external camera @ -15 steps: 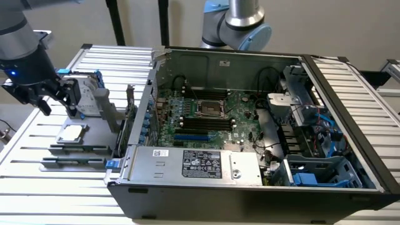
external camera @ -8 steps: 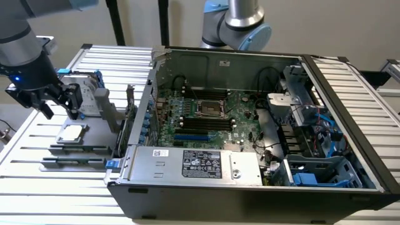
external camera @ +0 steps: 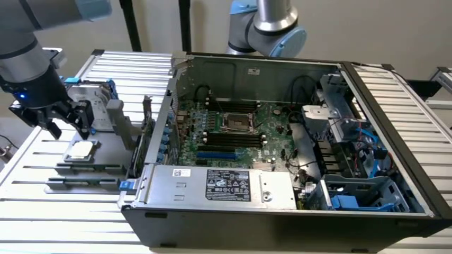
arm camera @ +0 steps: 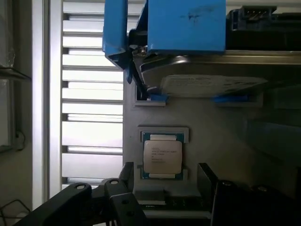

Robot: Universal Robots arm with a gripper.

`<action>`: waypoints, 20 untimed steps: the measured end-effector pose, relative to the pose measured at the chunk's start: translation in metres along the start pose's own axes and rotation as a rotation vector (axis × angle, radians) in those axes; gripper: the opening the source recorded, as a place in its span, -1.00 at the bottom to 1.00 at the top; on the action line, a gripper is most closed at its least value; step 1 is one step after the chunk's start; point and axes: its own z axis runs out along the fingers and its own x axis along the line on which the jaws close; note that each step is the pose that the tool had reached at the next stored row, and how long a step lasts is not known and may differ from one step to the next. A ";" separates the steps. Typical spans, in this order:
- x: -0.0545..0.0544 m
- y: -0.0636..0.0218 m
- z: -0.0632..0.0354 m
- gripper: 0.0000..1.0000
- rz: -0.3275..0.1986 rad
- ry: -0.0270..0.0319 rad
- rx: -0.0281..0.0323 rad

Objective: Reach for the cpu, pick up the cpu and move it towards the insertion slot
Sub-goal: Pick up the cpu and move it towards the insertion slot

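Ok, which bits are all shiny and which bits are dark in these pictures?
Exterior view: light shines off the cpu and the table slats, while the insertion slot sits in the dimmer computer case. Wrist view: the table slats glow nearly white, the cpu's top has a soft sheen, and the open gripper looks almost black.

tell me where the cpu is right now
In the exterior view the small square silver-topped cpu lies on a grey holder on the slatted metal table at that view's left, outside the black computer case, just under the black gripper.
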 end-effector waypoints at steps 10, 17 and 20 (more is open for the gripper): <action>0.000 -0.0006 0.0183 0.30 0.000 0.0001 0.0000; 0.000 -0.0010 0.0291 0.30 0.000 0.0001 0.0000; 0.000 -0.0011 0.0323 0.33 0.000 0.0002 0.0001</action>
